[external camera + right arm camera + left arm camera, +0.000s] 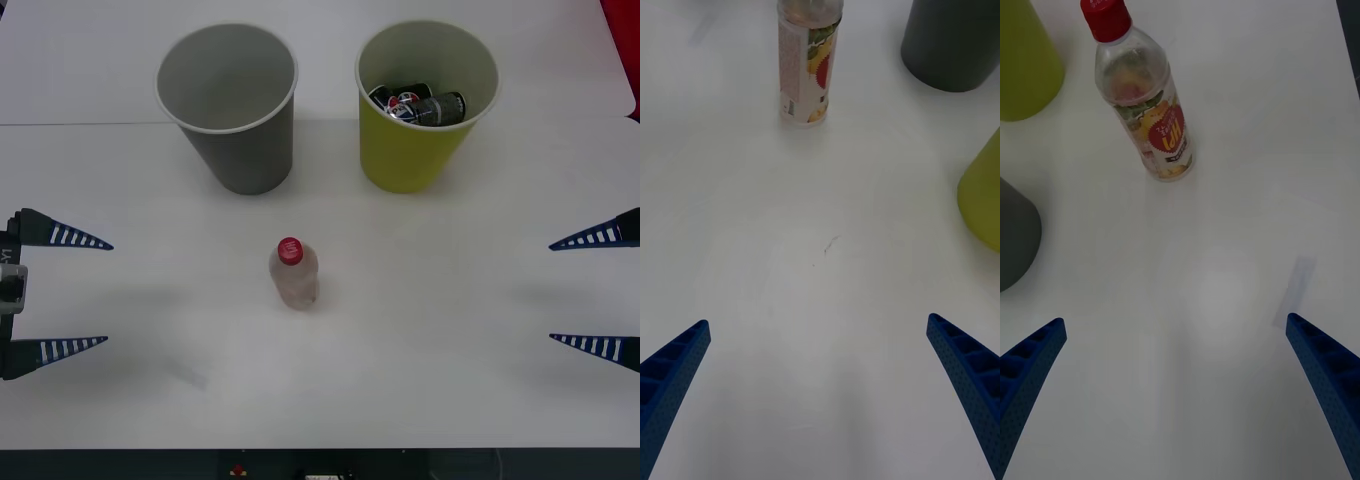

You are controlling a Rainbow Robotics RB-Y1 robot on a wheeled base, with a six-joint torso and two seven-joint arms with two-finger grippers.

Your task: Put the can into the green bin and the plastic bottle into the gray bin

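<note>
The plastic bottle (294, 274) stands upright on the white bench (450, 380), red cap up, so its long axis is vertical and a sideways grip around the body would suit it. Taking the bottle as the landmark: the gray bin (232, 105) stands beyond it and slightly toward the robot's left, well apart; the green bin (425, 105) stands beyond it toward the robot's right, also well apart. A dark can (420, 106) already lies inside the green bin, with what may be a second one beside it, though the inside is too crowded to tell. So the can's half looks done and the bottle's half remains.

The left hand (75, 293) hovers at the bench's left edge, well apart from the bottle, fingers spread wide and holding nothing. The right hand (590, 290) sits at the right edge, likewise wide open and empty, and farther from the bottle. The bottle lies straight out ahead of both hands, between their fingertip lines. By my judgement the left hand is the nearer one, and it is also on the gray bin's side, so it seems the better choice for the reach.
</note>
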